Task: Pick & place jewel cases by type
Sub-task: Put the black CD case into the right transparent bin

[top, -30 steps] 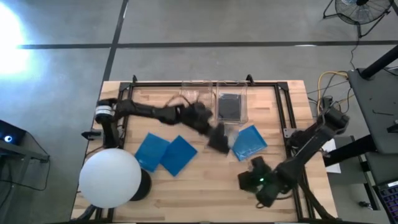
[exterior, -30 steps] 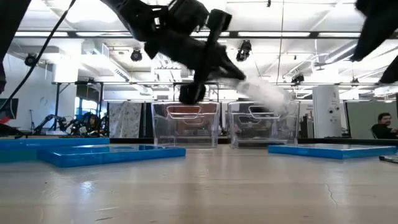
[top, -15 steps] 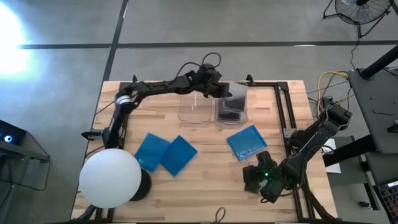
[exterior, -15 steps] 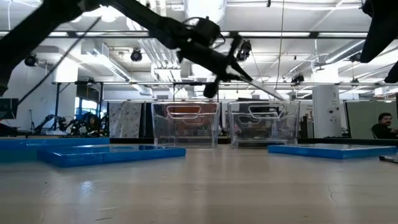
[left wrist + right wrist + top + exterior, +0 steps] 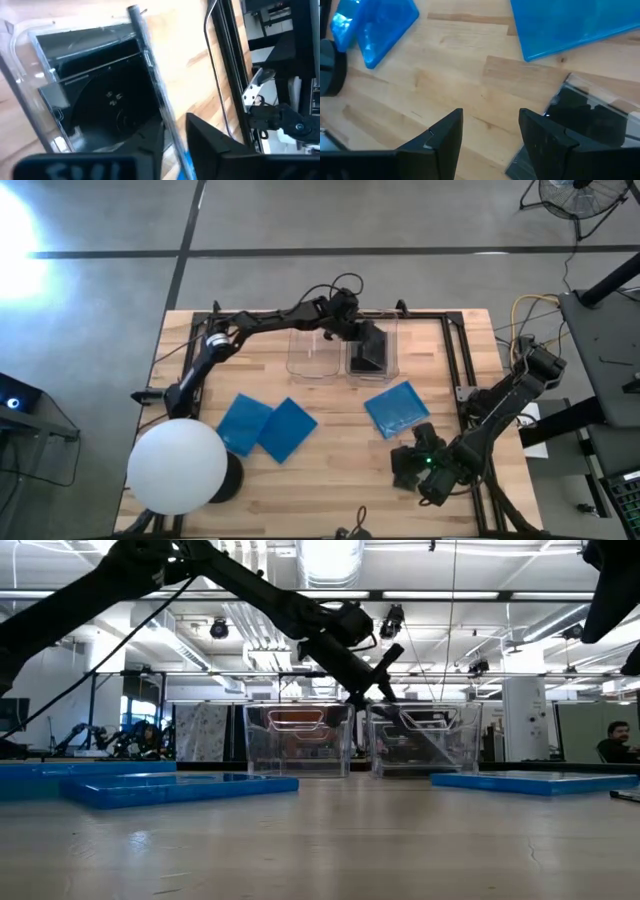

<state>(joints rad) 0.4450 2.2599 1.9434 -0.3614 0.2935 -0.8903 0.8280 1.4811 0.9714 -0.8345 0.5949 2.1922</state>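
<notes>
While the right claw [image 5: 412, 470] waits spread near the worktop's [image 5: 330, 490] near right corner, empty beside a dark jewel case [image 5: 585, 117] lying just in front of it, three blue jewel cases [image 5: 284, 428] lie flat across the middle. Farther back, the left claw [image 5: 362, 332] reaches over the right-hand clear bin [image 5: 392, 352] at the far edge, letting go of a dark case [image 5: 150, 75] on edge. That tilted case's long axis slants down into the bin, directly above the black cases [image 5: 100, 110] already inside, as release gets under way.
</notes>
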